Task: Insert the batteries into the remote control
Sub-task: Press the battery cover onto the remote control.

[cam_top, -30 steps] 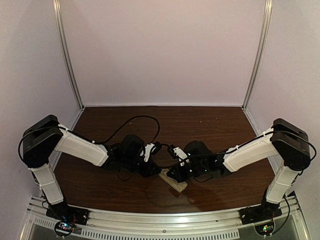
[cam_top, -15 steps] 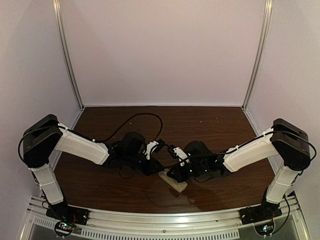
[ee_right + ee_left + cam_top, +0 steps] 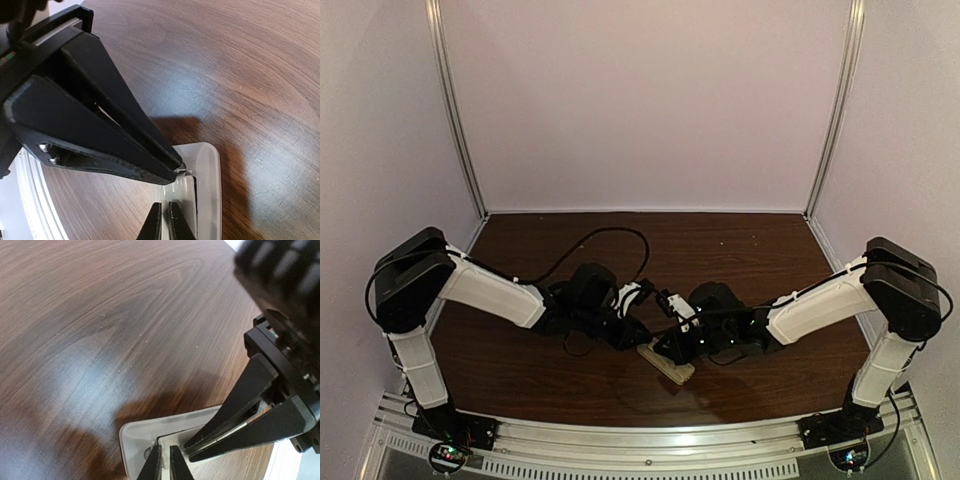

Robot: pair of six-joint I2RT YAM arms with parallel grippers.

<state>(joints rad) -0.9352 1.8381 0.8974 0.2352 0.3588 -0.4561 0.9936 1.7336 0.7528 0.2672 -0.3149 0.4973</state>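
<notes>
The remote control (image 3: 672,368) lies back up near the table's front middle, a pale slim slab with a recessed panel (image 3: 185,192). Both grippers meet over its far end. My left gripper (image 3: 642,338) comes in from the left, jaws shut, its tips (image 3: 163,465) down at the recess corner with nothing seen between them. My right gripper (image 3: 666,346) reaches in from the right, also shut, tips (image 3: 164,220) resting on the recessed panel. In the right wrist view the left gripper's fingertips (image 3: 176,165) touch a small white nub at the recess edge. A white battery is in view in the recess.
Dark wood table (image 3: 720,250) with pale walls on three sides and a metal rail (image 3: 640,440) along the near edge. A black cable (image 3: 590,240) loops behind the left arm.
The left arm has slid right toward the remote's far end and its jaws have closed. The right arm and the remote have stayed put.
</notes>
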